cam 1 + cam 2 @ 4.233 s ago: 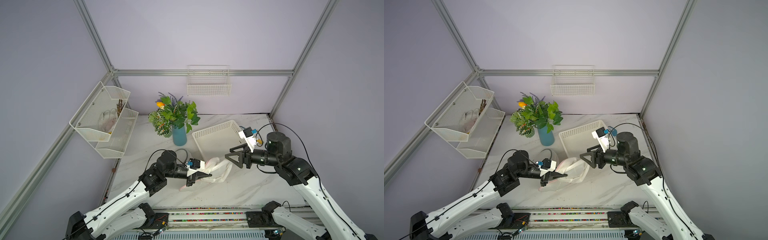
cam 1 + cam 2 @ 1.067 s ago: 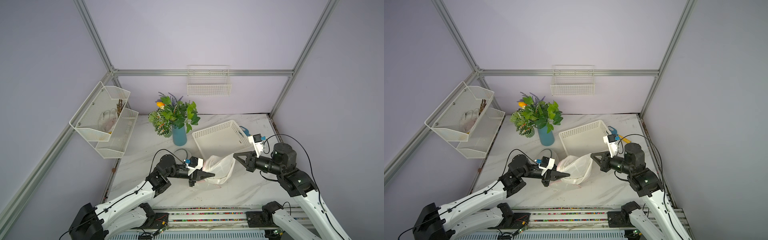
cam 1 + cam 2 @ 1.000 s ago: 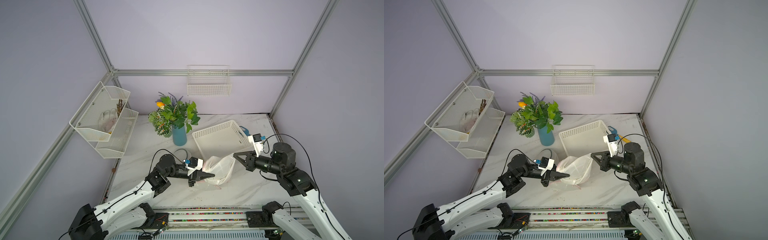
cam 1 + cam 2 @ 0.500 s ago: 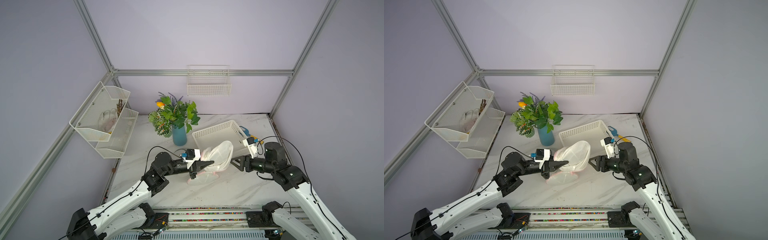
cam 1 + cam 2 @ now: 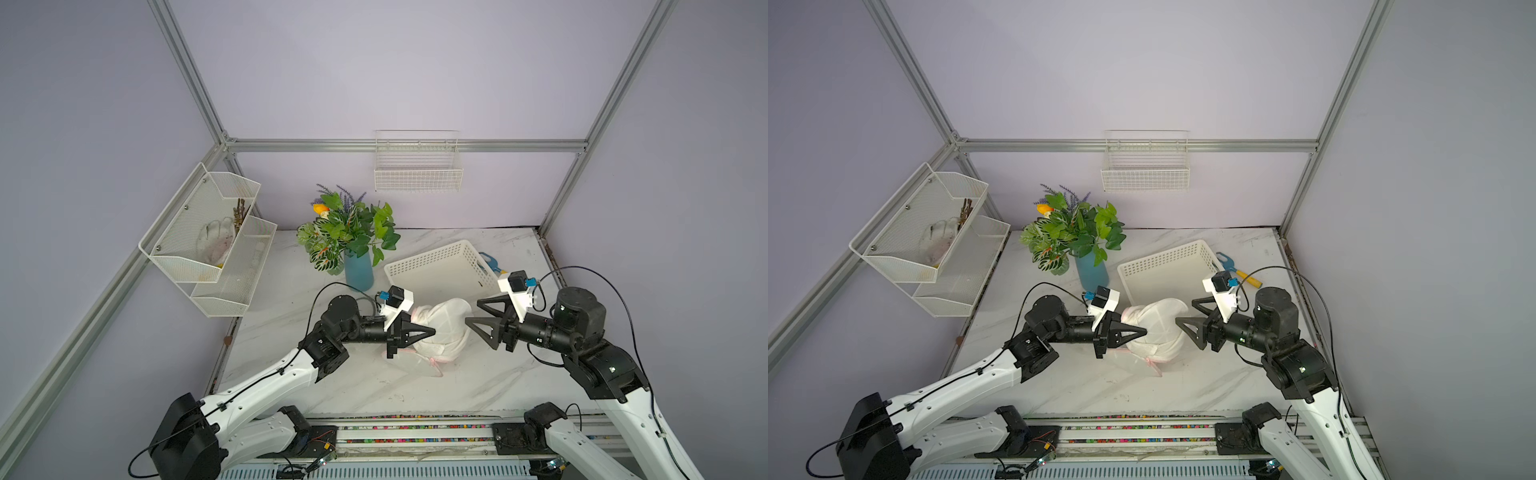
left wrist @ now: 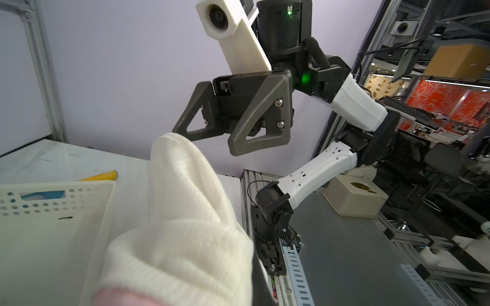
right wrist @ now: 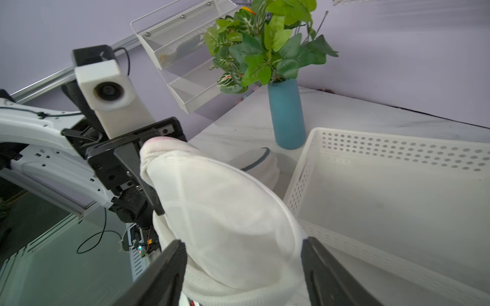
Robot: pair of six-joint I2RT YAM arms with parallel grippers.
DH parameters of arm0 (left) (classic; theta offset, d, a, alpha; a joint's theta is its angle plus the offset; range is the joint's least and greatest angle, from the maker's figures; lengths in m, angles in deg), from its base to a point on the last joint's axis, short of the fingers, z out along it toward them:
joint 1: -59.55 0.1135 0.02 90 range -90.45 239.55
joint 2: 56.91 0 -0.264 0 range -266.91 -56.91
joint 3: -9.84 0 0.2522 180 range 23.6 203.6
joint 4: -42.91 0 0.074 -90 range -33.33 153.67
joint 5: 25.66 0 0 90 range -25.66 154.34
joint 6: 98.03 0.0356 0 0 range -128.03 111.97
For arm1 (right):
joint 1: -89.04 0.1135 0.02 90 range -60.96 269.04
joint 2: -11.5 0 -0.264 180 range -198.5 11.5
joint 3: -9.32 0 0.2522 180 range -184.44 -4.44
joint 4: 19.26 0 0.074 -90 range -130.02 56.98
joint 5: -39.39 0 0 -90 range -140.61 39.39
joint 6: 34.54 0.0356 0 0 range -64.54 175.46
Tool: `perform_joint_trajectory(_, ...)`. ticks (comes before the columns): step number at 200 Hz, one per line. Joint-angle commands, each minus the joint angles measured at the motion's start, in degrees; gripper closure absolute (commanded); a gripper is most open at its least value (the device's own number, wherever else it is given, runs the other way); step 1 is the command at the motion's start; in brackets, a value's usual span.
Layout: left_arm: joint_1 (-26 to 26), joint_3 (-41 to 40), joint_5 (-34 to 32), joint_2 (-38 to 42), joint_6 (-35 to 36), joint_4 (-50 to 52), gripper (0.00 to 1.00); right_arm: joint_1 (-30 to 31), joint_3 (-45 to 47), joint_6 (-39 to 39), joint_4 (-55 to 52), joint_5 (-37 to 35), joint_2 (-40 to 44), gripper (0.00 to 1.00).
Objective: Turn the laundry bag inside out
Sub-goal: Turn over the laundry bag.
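White mesh with a pink edge, the laundry bag (image 5: pixel 442 328) is at the middle of the marble bench (image 5: pixel 374 386), just near of the white perforated basket (image 5: pixel 428 259). Most of it is raised off the bench and bunched into a dome. A thin, see-through part with the pink edge trails down onto the bench on its near side.

The left pincer (image 5: pixel 432 331) reaches in from the left with its jaws closed together on the bag's fabric. In both top views its upper finger lies across the top of the bag, and in the left wrist view the mesh drapes over it and hides the fingers.

The right pincer (image 5: pixel 472 310) faces it from the right. Its jaws are spread wide, one finger to each side of the bag's right end, and they clamp nothing. In the left wrist view one fingertip (image 6: pixel 179 132) just meets the bag's tip.

A blue vase (image 5: pixel 358 270) holding a leafy plant stands left of the basket, far of the left pincer. A blue and yellow tool (image 5: pixel 1237 270) lies on the bench beside the basket's right end.
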Motion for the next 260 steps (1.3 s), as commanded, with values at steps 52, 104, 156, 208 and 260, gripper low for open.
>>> perform_joint_trajectory(52, 1.35, 1.15, 18.54, -2.27, -0.29, 1.73, 1.00, 1.61, 1.54, -6.21, -0.74, 9.85, 0.91, 0.23)
perform_joint_trajectory(104, 1.48, 6.95, 22.68, -4.07, 12.28, 18.65, 1.00, 3.93, 2.39, -4.96, -3.10, 16.82, -2.31, 0.25)
perform_joint_trajectory(156, 2.12, 9.39, 25.60, -6.49, 12.63, 18.72, 0.99, 5.68, 5.03, -2.02, -2.55, 20.64, -3.85, 0.46)
perform_joint_trajectory(208, 3.70, 11.92, 29.33, -9.88, 11.33, 18.75, 0.98, 6.97, 5.82, 0.66, 0.17, 24.21, -4.32, 0.76)
perform_joint_trajectory(260, 5.42, 12.85, 29.45, -11.61, 9.27, 17.97, 0.55, 6.80, 7.93, 15.98, 15.92, 28.35, -3.48, 1.00)
